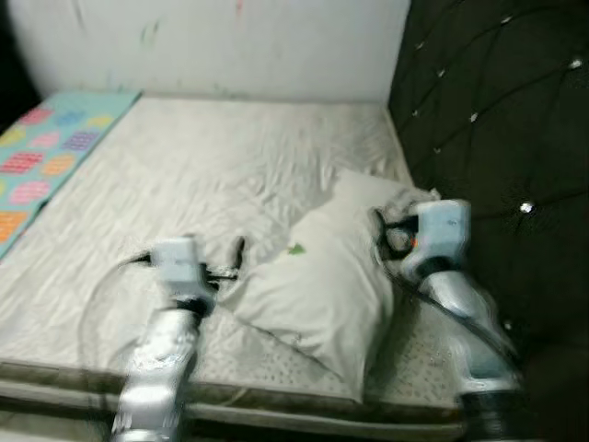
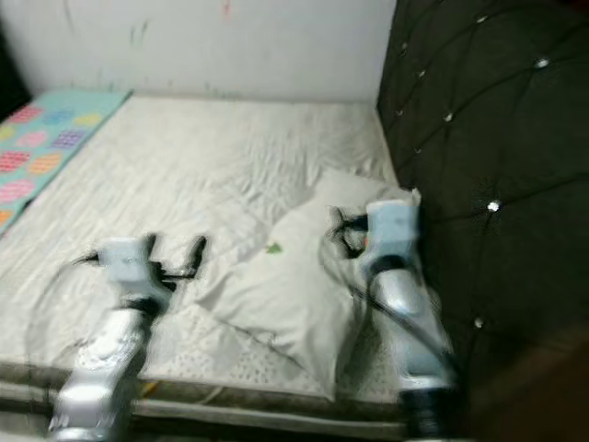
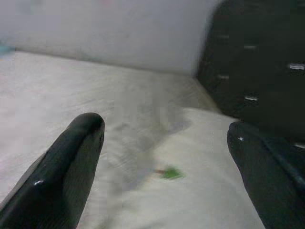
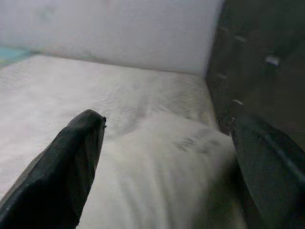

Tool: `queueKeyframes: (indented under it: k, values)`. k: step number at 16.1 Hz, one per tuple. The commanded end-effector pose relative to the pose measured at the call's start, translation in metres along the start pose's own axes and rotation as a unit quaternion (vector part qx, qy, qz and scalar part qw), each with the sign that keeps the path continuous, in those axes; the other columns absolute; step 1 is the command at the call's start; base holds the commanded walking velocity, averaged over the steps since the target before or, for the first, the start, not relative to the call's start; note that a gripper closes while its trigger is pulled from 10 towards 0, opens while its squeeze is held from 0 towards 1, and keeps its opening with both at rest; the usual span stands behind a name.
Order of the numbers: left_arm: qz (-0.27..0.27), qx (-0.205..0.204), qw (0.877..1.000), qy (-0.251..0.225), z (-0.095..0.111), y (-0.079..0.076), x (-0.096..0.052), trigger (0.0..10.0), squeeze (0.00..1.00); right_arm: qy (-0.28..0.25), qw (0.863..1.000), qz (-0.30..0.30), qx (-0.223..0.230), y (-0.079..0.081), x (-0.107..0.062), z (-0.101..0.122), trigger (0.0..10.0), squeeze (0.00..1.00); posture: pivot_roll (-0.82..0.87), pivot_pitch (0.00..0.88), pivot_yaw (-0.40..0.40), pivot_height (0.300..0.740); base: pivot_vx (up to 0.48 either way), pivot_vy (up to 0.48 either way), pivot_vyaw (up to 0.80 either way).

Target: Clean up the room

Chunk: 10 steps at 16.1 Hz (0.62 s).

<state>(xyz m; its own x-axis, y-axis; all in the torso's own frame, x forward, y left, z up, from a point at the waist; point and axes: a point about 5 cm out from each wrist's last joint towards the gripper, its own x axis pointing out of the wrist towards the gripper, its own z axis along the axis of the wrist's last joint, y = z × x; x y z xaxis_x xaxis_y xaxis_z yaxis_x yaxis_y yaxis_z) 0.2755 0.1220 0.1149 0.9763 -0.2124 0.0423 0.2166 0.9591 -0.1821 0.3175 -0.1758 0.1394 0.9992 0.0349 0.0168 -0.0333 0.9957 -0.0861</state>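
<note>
A white pillow (image 1: 322,285) with a small green mark (image 3: 169,172) lies askew on the bed, near the dark headboard. My left gripper (image 2: 172,249) hovers open just off the pillow's left edge, with nothing between its fingers (image 3: 71,152). My right gripper (image 1: 385,235) hangs open over the pillow's right end, close to the headboard, and its fingers (image 4: 66,167) are clear of the pillow (image 4: 157,171). The pictures are blurred.
The bed (image 1: 184,166) carries a wrinkled white sheet. A dark tufted headboard (image 1: 497,120) stands along the right. A teal blanket with coloured patches (image 1: 46,157) lies at the far left. A white wall (image 1: 230,46) closes the back.
</note>
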Motion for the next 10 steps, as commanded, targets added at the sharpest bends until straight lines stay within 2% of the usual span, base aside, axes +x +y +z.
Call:
queueKeyframes:
  k: [1, 7, 10]
  values:
    - [0.002, 0.016, 1.0, -0.001, 0.0021, 0.0068, -0.0025, 10.0, 0.0, -0.01, 1.0, 0.009, 0.005, 0.0069, 0.0018, 0.0048, 10.0, 0.0, -0.06, 0.024, 0.024, 0.74, 0.0, 0.0, 0.0]
    - [0.023, 0.015, 1.0, 0.006, -0.001, 0.0091, -0.0026, 10.0, 0.0, -0.007, 1.0, 0.008, 0.015, 0.0067, 0.0023, 0.0033, 10.0, 0.0, -0.05, 0.022, 0.021, 0.74, 0.0, 0.0, 0.0]
    - [0.03, 0.011, 0.999, 0.011, -0.004, 0.0099, -0.0047, 10.0, 0.0, 0.004, 1.0, 0.004, 0.024, 0.0063, 0.0025, 0.0009, 10.0, 0.0, -0.05, 0.025, 0.022, 0.74, 0.0, 0.0, -0.74]
